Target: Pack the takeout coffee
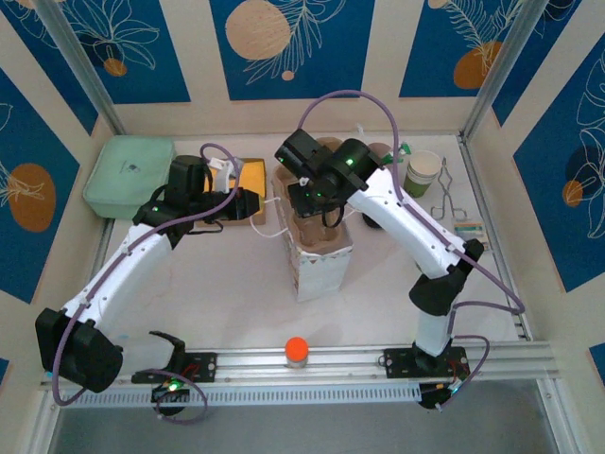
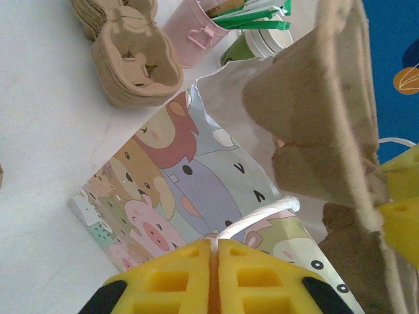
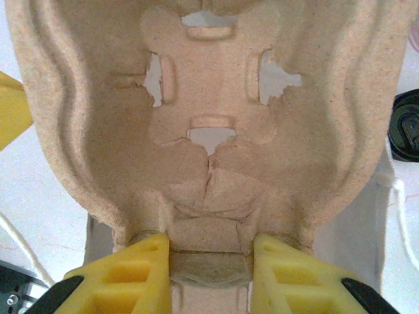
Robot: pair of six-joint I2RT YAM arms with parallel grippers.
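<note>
Right jaws hold the cup carrier (image 3: 209,98) at the paper bag's (image 1: 321,270) mouth. Left jaws pinch its rope handle (image 2: 262,212). The takeout coffee (image 3: 407,131) stands beside the bag. Next, I think: lower the carrier in flat.

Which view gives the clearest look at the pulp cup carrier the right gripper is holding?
Right wrist: the pulp cup carrier faces the lens, wells and cutouts plain, one edge pinched by the right gripper. Top external shows it partly under the right arm, over the paper bag. Left wrist catches its outer side.
</note>
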